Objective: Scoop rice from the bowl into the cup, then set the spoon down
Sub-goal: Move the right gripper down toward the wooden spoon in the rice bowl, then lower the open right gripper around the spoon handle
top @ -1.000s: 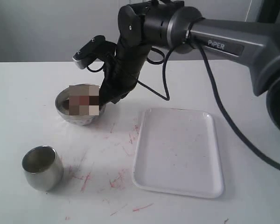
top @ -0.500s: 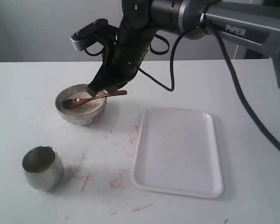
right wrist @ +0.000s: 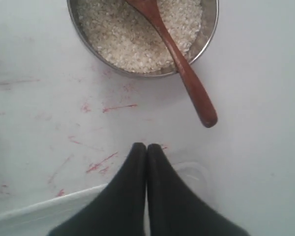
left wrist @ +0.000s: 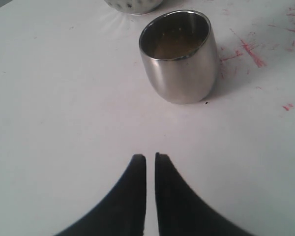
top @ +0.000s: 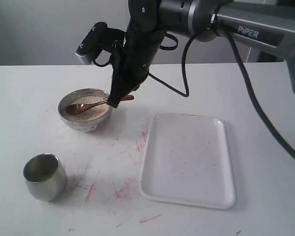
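The steel bowl [top: 64, 105] holds off-white rice [top: 88, 109]. In it lies the brown wooden spoon [top: 101, 103], head in the grains and handle resting over the rim. My right gripper [top: 113, 104] hovers beside the handle end, shut and empty. In the right wrist view its tips [right wrist: 147, 146] stand apart from the spoon [right wrist: 187, 78], the bowl [right wrist: 209, 34] and the rice [right wrist: 123, 34]. The steel cup [top: 44, 176] stands at the front left. In the left wrist view my left gripper [left wrist: 150, 156] sits slightly open and empty, just short of the cup [left wrist: 179, 73].
A white tray [top: 187, 160] lies right of the bowl; its corner [right wrist: 39, 209] shows under my right gripper. Red marks streak the white table between bowl, cup and tray. The right arm and its cable reach in from the upper right. The left arm is out of the exterior view.
My right gripper has risen a little, still shut and empty; the spoon still rests in the rice with its handle over the rim.
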